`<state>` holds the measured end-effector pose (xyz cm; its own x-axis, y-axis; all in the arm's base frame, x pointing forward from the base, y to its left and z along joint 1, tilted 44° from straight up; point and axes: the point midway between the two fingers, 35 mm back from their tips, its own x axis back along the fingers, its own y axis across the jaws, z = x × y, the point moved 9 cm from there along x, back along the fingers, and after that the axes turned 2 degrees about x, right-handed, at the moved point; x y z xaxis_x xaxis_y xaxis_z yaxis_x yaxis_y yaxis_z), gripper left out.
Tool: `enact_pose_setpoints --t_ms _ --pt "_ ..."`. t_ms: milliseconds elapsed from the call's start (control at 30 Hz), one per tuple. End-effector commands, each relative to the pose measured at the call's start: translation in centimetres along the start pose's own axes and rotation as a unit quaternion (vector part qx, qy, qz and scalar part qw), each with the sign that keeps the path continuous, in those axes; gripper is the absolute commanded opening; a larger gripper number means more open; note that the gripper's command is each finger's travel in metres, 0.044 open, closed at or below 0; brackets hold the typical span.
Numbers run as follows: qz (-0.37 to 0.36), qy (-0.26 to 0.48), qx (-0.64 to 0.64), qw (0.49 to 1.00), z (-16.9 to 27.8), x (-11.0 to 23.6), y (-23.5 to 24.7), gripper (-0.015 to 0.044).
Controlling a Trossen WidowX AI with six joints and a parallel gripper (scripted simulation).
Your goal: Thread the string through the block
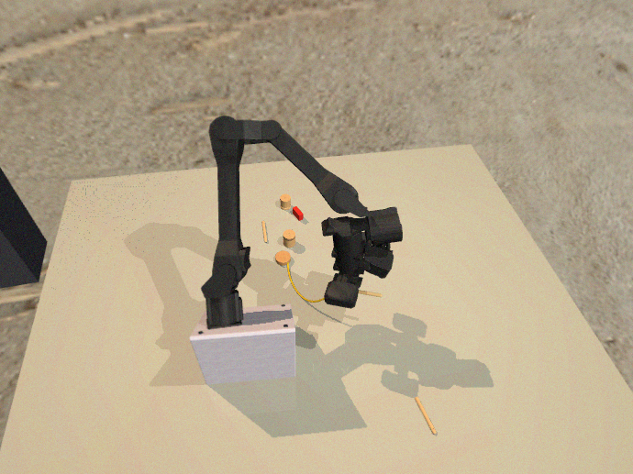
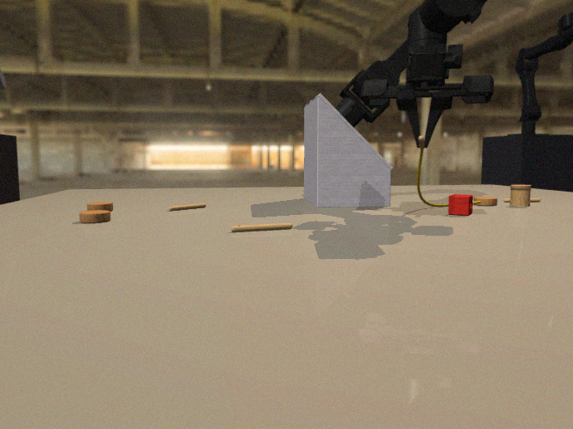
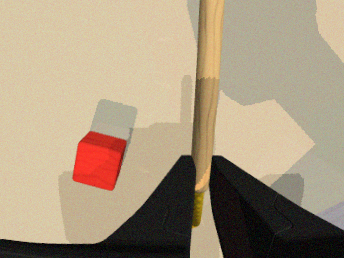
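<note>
My gripper [image 1: 344, 294] [image 2: 421, 138] [image 3: 200, 166] is shut on the thin wooden stick [image 1: 371, 293] [image 3: 208, 73] at its string end and holds it level, well above the table. The yellow string [image 1: 296, 287] [image 2: 419, 181] [image 3: 197, 216] hangs from the stick and curves down to the round wooden button [image 1: 283, 256] [image 2: 486, 201] on the table. Two small round wooden blocks [image 1: 289, 237] [image 1: 285, 200] stand beyond the button; one also shows in the exterior view [image 2: 520, 195]. I cannot make out a hole in either.
A red cube [image 1: 298, 213] [image 2: 460, 204] [image 3: 99, 160] lies near the blocks. Loose sticks [image 1: 264, 231] [image 1: 425, 415] [image 2: 262, 227] [image 2: 187, 206] lie on the table. Two wooden discs [image 2: 94, 216] [image 2: 99, 206] lie far off. The arm's grey base [image 1: 242, 347] [image 2: 341, 162] stands close by.
</note>
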<state>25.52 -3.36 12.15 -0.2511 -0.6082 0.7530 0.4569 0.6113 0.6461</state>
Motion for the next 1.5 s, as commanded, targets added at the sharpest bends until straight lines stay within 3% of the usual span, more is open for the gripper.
enact_pose_setpoints --t_ms 0,1467 --pt "0.003 -0.006 -0.004 1.0 0.6 0.4 0.1 0.0" --pt "-0.001 -0.082 -0.009 0.997 5.8 4.0 1.5 0.0"
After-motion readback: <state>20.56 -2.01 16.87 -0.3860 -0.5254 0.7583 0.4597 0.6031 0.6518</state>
